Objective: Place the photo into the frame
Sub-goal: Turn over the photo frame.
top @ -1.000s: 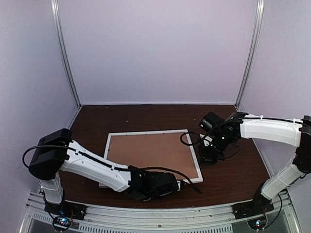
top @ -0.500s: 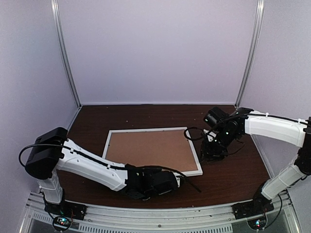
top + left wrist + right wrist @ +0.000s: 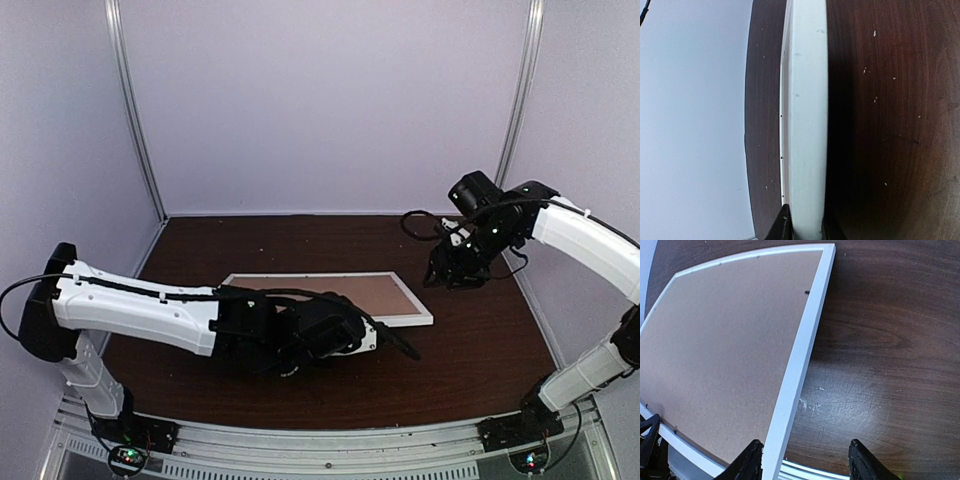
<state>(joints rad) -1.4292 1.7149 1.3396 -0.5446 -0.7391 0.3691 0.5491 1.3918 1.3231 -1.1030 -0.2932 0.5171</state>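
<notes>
The left pincer is closed down narrow on the large, thin-edged, rigid white rectangular picture frame. In the left wrist view its 2 black fingertips sit 1 on each side of a white rail, tight against it; the rail runs straight ahead from the pincer. On 1 side of the rail lies the dark brown wooden table; on the other, a narrow strip of table and then the pale lilac wall.

From above, the frame stretches beyond the left pincer toward the back of the table. The plain brown backing board fills the frame and faces up. The gripped edge seems raised off the table so that the frame slants, though the overhead view does not settle this.

The right pincer stands wide open and holds nothing; it hangs above the table near the frame's far right corner, apart from it. In the right wrist view 1 long white rail passes beneath it, ending close by 1 of its 2 fingertips; brown board lies to 1 side of the rail and bare wood to the other. The 2 pincers are well apart.
</notes>
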